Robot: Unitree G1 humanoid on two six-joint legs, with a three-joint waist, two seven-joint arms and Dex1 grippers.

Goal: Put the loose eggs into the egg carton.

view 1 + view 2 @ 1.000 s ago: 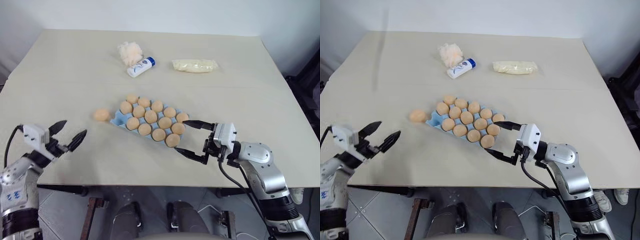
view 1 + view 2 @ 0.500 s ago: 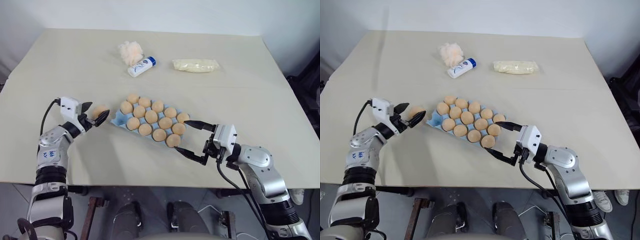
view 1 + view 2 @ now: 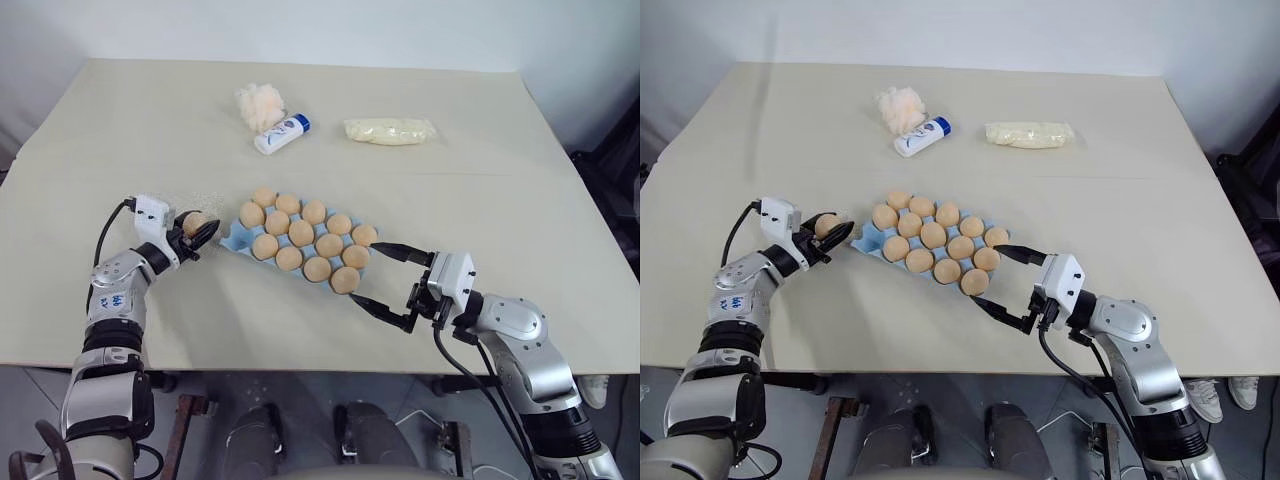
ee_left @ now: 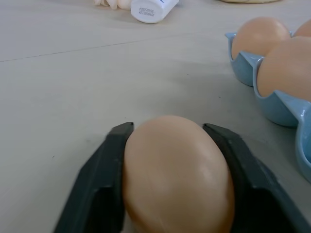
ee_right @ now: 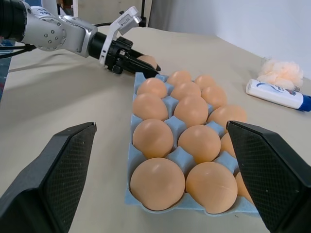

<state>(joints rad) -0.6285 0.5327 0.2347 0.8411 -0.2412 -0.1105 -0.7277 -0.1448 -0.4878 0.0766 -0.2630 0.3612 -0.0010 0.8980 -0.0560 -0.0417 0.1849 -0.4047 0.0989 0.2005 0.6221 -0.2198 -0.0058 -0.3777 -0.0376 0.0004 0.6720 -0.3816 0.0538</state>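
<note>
One loose egg (image 3: 192, 221), tan-orange, lies on the table just left of the light blue egg carton (image 3: 232, 239). My left gripper (image 3: 202, 231) is shut on it, with a black finger (image 4: 103, 167) pressed to each side of the egg (image 4: 177, 174). The carton's cups hold several eggs (image 5: 194, 110), and a bare blue cup shows at its left corner. Beside the carton's right end, my right gripper (image 3: 372, 273) is open and holds nothing. Its fingers (image 5: 56, 170) stand either side of the carton's near end without touching it.
At the back of the table lie a fluffy cream puff (image 3: 258, 102), a white tube with a blue cap (image 3: 281, 134) and a pale yellow bag (image 3: 390, 131). The table's front edge (image 3: 300, 368) runs close below my right gripper.
My left arm has reached forward from the table's front left corner to the loose egg, and its fingers have shut on it. The right arm has stayed where it was.
</note>
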